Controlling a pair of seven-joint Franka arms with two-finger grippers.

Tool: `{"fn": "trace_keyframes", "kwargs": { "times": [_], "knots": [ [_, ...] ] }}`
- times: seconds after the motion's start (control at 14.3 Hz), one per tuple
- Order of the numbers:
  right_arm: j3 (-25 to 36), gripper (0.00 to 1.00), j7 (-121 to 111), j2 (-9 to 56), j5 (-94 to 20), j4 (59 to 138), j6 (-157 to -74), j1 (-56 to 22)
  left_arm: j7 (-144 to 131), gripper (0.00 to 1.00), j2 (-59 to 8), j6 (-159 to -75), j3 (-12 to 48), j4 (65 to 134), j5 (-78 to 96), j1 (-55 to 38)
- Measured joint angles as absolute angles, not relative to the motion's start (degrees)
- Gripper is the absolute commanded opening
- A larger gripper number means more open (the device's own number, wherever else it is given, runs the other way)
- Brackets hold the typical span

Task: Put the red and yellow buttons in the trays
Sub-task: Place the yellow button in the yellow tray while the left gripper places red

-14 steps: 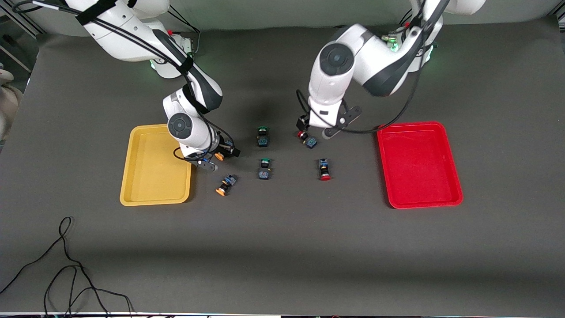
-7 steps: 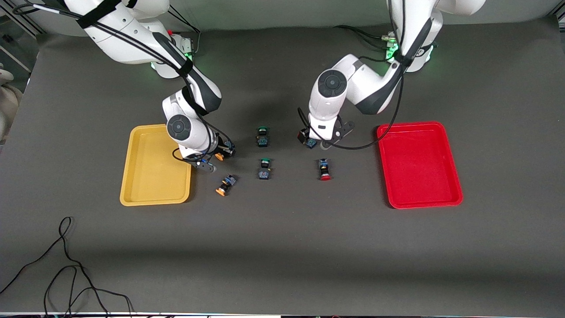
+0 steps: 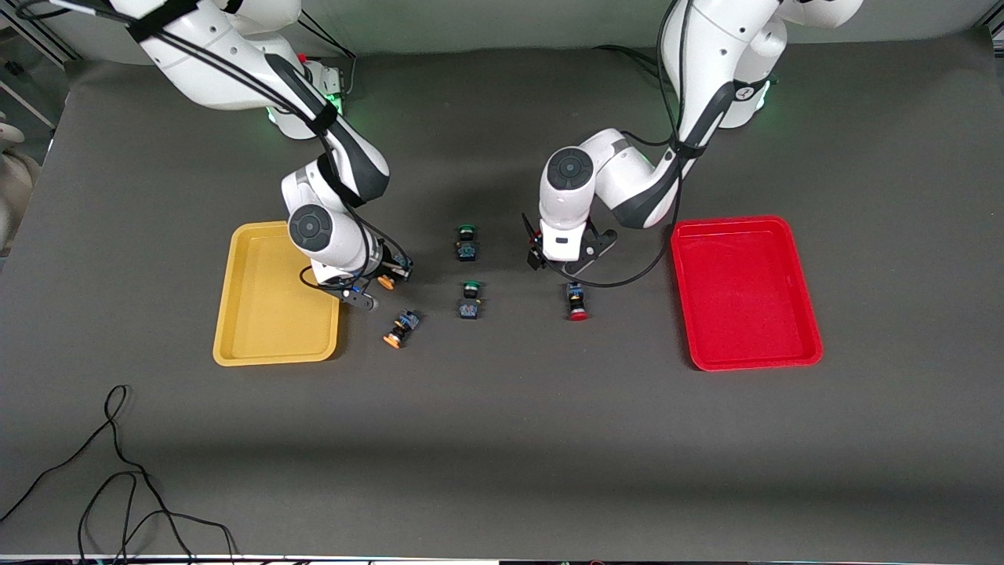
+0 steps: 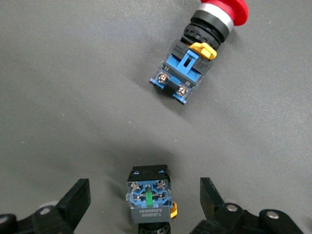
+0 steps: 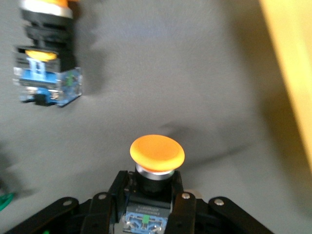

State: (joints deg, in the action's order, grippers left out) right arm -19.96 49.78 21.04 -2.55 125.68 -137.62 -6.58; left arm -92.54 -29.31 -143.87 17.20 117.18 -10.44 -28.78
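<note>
My right gripper point(image 3: 382, 276) point(image 5: 150, 185) is shut on the black-and-blue body of a yellow button point(image 5: 157, 151), beside the yellow tray point(image 3: 227, 314) point(image 5: 292, 73). A second yellow button point(image 3: 400, 328) point(image 5: 46, 73) lies nearer the front camera. My left gripper point(image 3: 553, 257) point(image 4: 144, 187) stands open and low, one finger on each side of a button body point(image 4: 148, 195) and clear of it. That button's cap is hidden. A red button point(image 3: 577, 301) point(image 4: 195, 53) lies nearer the front camera. The red tray point(image 3: 681, 298) sits toward the left arm's end.
Two green-capped switches point(image 3: 467, 243) point(image 3: 471, 301) lie on the dark mat between the two grippers. A black cable point(image 3: 118, 471) loops near the front edge toward the right arm's end.
My right gripper has shut on the yellow button. My left arm has come down over the button near the red one, and its hand now hides that button in the front view.
</note>
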Motion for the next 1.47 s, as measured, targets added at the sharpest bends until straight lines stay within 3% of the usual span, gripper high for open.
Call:
{"fn": "trace_keyframes", "kwargs": {
  "times": [0.21,0.42,0.49,0.77,0.98,1.19,1.33,1.4,1.47],
  "knots": [
    [-19.3,0.23,49.8,13.4,-2.6,122.5,-127.2,-5.7,-93.4,0.62,-30.6,-143.9,17.0,116.0,-10.5,-28.8],
    [-13.5,0.23,45.1,6.7,-2.8,122.9,-122.2,-5.5,-93.6,0.26,-31.2,-143.9,16.9,115.5,-10.5,-28.8],
    [-10.7,0.23,41.8,5.5,-3.5,123.5,-121.5,-5.4,-93.6,0.18,-31.2,-143.8,16.9,115.5,-10.5,-28.8],
    [-0.9,0.23,29.0,3.7,-6.8,128.8,-122.0,-4.9,-93.6,0.13,-31.2,-143.6,16.8,115.0,-10.6,-28.8],
    [0.5,0.25,25.5,4.2,-6.9,137.9,-133.3,-5.0,-92.9,0.04,-29.5,-138.2,16.6,111.7,-10.6,-28.3],
    [5.2,0.26,18.8,6.8,-6.9,143.4,-141.3,-5.2,-80.6,0.03,-22.6,-129.0,16.9,109.2,-7.1,-24.7],
    [7.6,0.39,16.2,9.0,-7.0,143.6,-143.0,-4.8,-66.5,0.03,-17.4,-122.4,16.9,109.3,-3.7,-20.9],
    [7.9,0.58,15.9,9.7,-7.7,143.5,-143.3,-4.8,-59.3,0.03,-15.2,-119.7,16.8,109.8,-3.0,-18.4],
    [7.8,0.93,15.9,10.1,-8.6,143.5,-143.3,-5.0,-52.4,0.03,-13.5,-118.1,16.8,110.6,-2.7,-15.5]
  ]
}}
